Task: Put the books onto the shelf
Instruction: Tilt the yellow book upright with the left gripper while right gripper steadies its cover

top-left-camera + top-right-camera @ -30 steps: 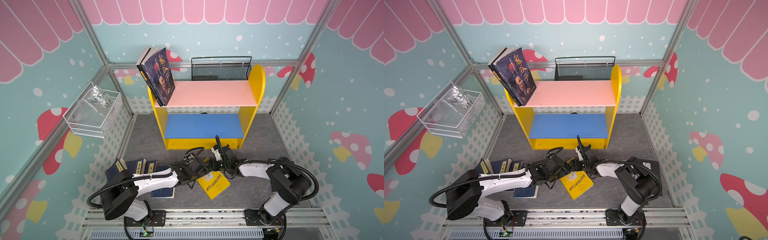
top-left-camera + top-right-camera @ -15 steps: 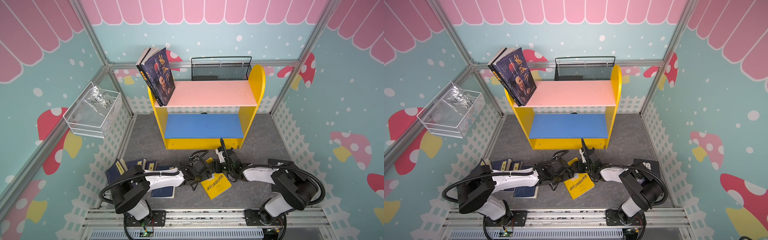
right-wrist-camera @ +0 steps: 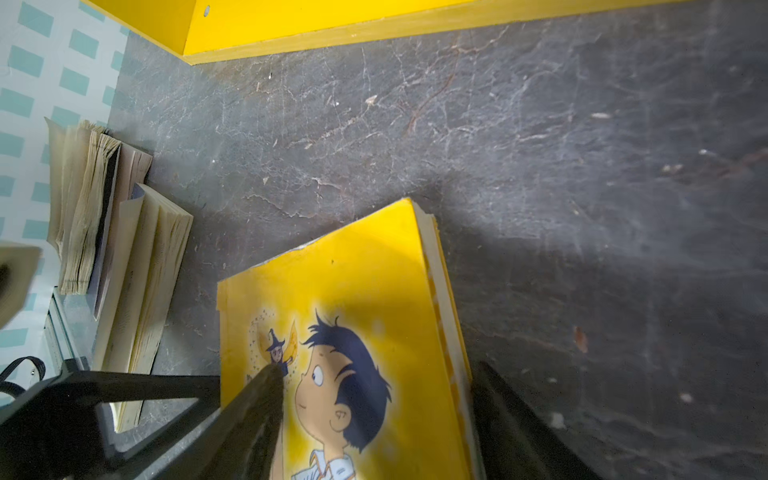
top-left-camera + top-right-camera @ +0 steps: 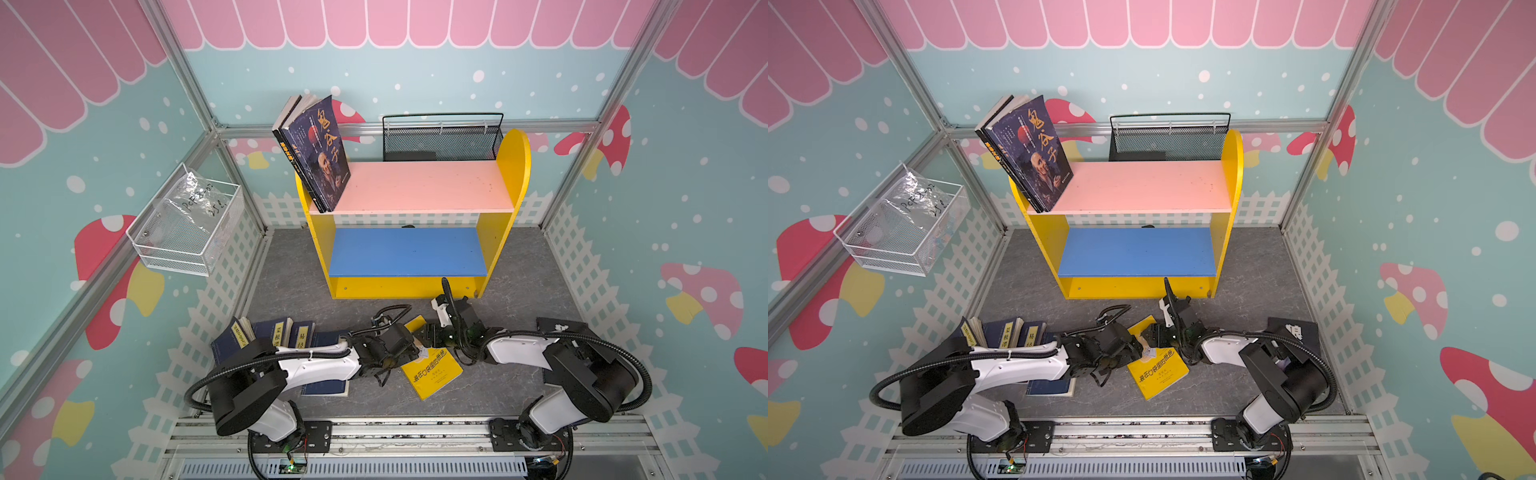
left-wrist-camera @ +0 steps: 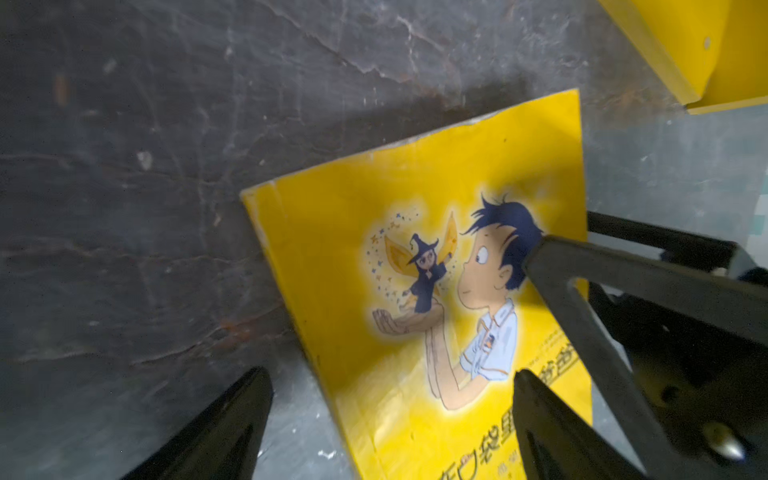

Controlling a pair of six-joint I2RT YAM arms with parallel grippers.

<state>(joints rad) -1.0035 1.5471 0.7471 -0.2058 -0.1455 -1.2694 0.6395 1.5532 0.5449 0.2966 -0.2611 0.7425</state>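
- Books (image 4: 320, 153) already on the shelf (image 4: 517, 166) number two, one with a dark portrait cover; they lean at the left end of the pink board (image 4: 424, 187), propped against the yellow side so they stay up; the blue board (image 4: 407, 249) is bare
- yellow book (image 4: 434, 370) lies cover up and skewed on the counter (image 4: 519, 266), just in front of the shelf; it looks like the one being worked on
- left pincer (image 5: 390, 374) is released, jaws wide; one finger is over the counter beside the spine edge, the other above the cover; probably placed to catch that edge, since a flat paperback offers little else to hold
- right pincer (image 3: 378, 372) is also unclenched, straddling the page edge from the opposite side; whether a finger presses the cover I cannot tell; my guess is it steadies or tips the book
- navy books (image 4: 270, 336) lie in a row at the left, partly under the left arm; a black book (image 4: 557, 326) lies at the right, partly under the right arm
- in the way: both pincers crowd one cover, fingers close together; the shelf's lower front edge is near the right pincer; the black mesh basket (image 4: 440, 137) behind the shelf and the white wire basket (image 4: 187, 224) on the left wall are well apart from the work
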